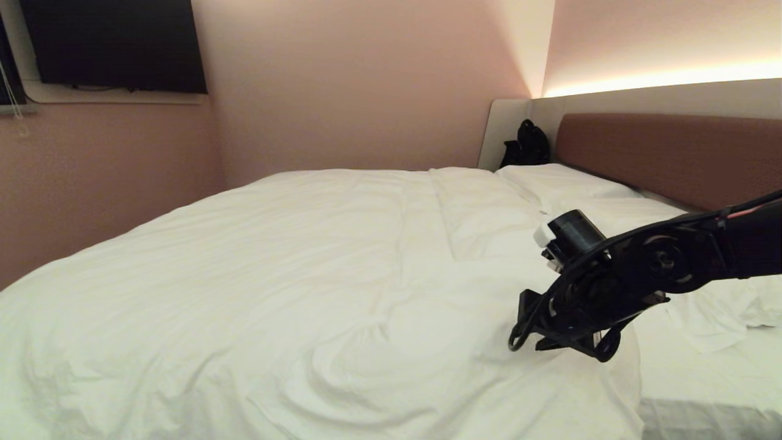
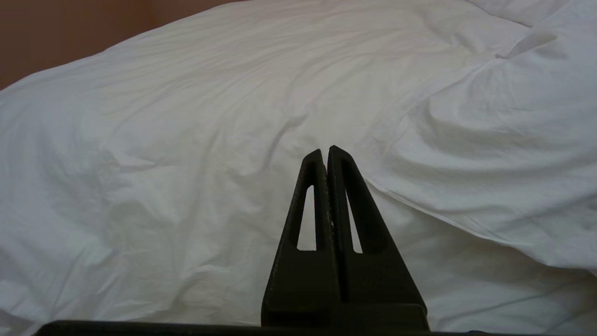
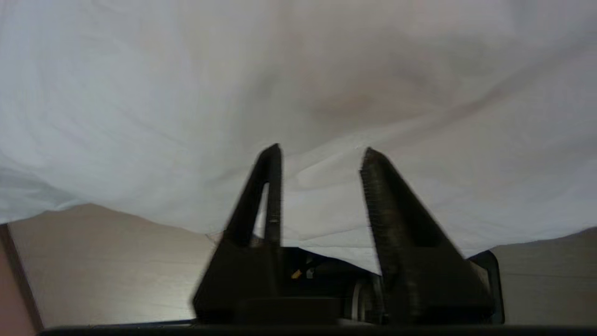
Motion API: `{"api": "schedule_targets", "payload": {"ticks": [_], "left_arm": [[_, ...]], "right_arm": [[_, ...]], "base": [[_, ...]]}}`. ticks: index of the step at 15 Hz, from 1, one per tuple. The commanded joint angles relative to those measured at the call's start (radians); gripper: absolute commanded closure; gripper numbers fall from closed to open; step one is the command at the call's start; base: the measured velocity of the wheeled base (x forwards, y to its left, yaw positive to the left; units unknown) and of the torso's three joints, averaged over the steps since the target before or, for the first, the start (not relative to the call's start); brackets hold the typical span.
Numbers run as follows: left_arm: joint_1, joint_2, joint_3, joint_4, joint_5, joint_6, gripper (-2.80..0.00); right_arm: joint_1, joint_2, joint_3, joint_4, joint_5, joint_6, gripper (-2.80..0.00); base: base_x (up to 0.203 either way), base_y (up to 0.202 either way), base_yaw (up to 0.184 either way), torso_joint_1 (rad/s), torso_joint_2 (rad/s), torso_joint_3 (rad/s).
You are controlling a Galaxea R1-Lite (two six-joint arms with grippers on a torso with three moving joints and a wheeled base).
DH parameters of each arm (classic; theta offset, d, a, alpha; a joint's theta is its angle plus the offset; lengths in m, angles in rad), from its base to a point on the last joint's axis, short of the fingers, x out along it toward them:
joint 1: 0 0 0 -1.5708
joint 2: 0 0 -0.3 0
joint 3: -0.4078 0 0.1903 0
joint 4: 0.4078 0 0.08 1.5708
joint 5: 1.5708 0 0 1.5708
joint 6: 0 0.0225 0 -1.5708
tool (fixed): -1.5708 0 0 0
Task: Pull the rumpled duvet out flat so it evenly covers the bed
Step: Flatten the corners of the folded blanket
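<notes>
Right claw (image 3: 322,156) low over near right part of duvet (image 1: 293,269), fingers parted with clear gap, white duvet showing between them; white cloth right at fingertips. Duvet spread over most of bed (image 1: 672,153), creased, bulging fold just left of claw; bare sheet (image 1: 708,366) beyond its edge on claw's right. Pillows (image 1: 562,183) past claw, by headboard. Left claw (image 2: 325,151) pressed closed, empty, facing duvet.

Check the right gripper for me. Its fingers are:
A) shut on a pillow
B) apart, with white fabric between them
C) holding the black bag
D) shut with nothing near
B: in the right wrist view the right gripper shows parted fingers with the white duvet between them.
</notes>
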Motion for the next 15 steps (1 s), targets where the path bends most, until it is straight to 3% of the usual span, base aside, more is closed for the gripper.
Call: {"api": "schedule_targets", "payload": {"ticks": [1, 8, 15], "left_arm": [[0.0, 0.0, 0.0, 0.0, 0.0, 0.0, 0.0], [0.0, 0.0, 0.0, 0.0, 0.0, 0.0, 0.0], [0.0, 0.0, 0.0, 0.0, 0.0, 0.0, 0.0]], "right_arm": [[-0.007, -0.011, 0.005, 0.039, -0.028, 0.005, -2.8], [-0.082, -0.034, 0.021, 0.1, -0.034, 0.01, -2.8], [-0.162, 0.156, 0.011, 0.002, -0.021, -0.054, -2.8]], "base": [[0.0, 0.0, 0.0, 0.0, 0.0, 0.0], [0.0, 0.0, 0.0, 0.0, 0.0, 0.0], [0.0, 0.0, 0.0, 0.0, 0.0, 0.0]]}}
